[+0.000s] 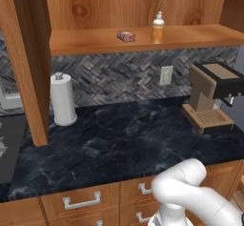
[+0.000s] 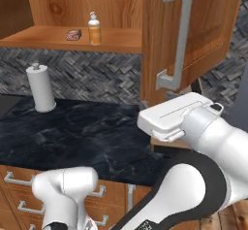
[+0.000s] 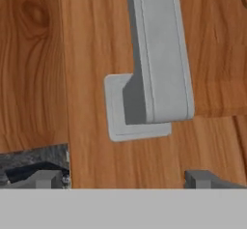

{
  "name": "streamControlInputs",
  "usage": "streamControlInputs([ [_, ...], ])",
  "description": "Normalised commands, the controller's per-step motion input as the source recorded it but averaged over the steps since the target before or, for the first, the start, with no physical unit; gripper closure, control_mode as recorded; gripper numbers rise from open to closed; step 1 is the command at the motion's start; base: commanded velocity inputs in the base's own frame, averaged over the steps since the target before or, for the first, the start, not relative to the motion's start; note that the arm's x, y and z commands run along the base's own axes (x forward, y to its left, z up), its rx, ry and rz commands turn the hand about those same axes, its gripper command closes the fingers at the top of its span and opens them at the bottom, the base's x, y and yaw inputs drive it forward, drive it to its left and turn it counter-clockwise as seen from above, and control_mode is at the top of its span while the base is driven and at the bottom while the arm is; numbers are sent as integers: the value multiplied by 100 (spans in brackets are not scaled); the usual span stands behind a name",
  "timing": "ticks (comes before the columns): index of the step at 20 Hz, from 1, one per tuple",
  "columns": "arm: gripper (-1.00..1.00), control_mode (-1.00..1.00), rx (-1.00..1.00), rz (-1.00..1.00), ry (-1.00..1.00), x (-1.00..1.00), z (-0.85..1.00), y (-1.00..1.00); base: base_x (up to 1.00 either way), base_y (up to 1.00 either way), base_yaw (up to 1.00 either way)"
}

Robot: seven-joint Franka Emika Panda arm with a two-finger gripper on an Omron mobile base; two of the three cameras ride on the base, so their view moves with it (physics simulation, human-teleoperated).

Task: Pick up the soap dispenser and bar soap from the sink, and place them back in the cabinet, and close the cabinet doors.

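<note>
The orange soap dispenser [image 1: 157,28] [image 2: 94,29] stands upright on the shelf of the open wooden cabinet [image 1: 190,36], and the reddish bar soap [image 1: 126,36] [image 2: 73,35] lies just left of it. The right cabinet door [image 2: 208,25] hangs open, its long silver handle [image 2: 178,40] facing me. In the hand view my gripper [image 3: 124,178] is open, close to the door face just below the handle's lower mount [image 3: 137,105], with nothing between its fingertips [image 3: 202,177]. The left cabinet door [image 1: 28,58] also stands open, seen edge-on. A strip of the black sink [image 1: 9,144] shows at the far left.
A white paper-towel roll [image 1: 63,99] [image 2: 40,88] stands on the dark marble counter [image 1: 119,144]. A tan coffee machine [image 1: 209,96] sits at the counter's right end, under the open right door. Drawers with silver handles [image 1: 82,201] run along the counter front.
</note>
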Motion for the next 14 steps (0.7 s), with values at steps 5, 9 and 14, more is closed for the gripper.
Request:
streamControlInputs([
  [5, -100, -100, 3, 5, -1, 35, 0, 29, 0, 0, 0],
  [9, -100, -100, 2, 5, -2, 31, 0, 21, 0, 0, 0],
  [14, -100, -100, 0, 1, -3, 30, 0, 9, 0, 0, 0],
])
